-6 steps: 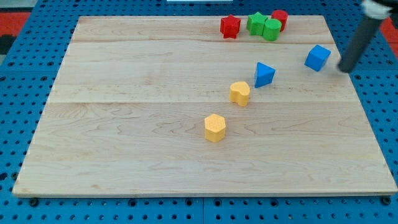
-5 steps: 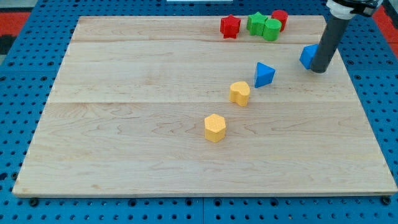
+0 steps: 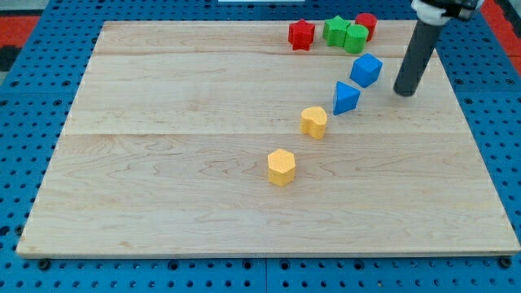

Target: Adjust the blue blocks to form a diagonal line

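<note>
Dark rod enters from the view's top right; its upper part is cut off by the frame edge. My tip (image 3: 404, 92) rests on the board (image 3: 163, 195), a pale wooden panel lying on a blue pegboard (image 3: 24, 268), with a red patch (image 3: 20, 24) at the view's top left. No jaws on this rod; it holds nothing.

Counts: two blue, two yellow, two red, two green.

Blue cube (image 3: 366, 70) sits just to the view's left of my tip and slightly above, apart from it. Blue triangle (image 3: 345, 98) lies further left, just below the cube, near but not touching.

Yellow heart (image 3: 313, 121) and yellow hexagon (image 3: 282, 167) continue down-left.

Red star (image 3: 301, 34), two green blocks (image 3: 345, 33) pressed together, shapes unclear, and a red block (image 3: 366, 24) half hidden behind them, sit up-left of my tip.
</note>
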{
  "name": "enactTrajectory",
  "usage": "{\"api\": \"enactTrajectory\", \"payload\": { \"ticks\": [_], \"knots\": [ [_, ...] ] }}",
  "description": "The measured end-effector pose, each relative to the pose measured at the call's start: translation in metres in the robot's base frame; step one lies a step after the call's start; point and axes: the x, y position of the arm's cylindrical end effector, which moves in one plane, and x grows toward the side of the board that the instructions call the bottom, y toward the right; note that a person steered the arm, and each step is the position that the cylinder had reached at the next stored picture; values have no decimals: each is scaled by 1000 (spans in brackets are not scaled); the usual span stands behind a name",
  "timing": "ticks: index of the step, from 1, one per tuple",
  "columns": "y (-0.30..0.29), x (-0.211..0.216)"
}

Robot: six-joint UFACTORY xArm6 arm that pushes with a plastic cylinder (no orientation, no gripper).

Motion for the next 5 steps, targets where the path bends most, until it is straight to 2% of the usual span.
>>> {"api": "enactTrajectory", "payload": {
  "ticks": [2,3,4,5],
  "knots": [
    [-58,17],
    [15,18],
    [119,5],
    [144,-2]
  ]
}}
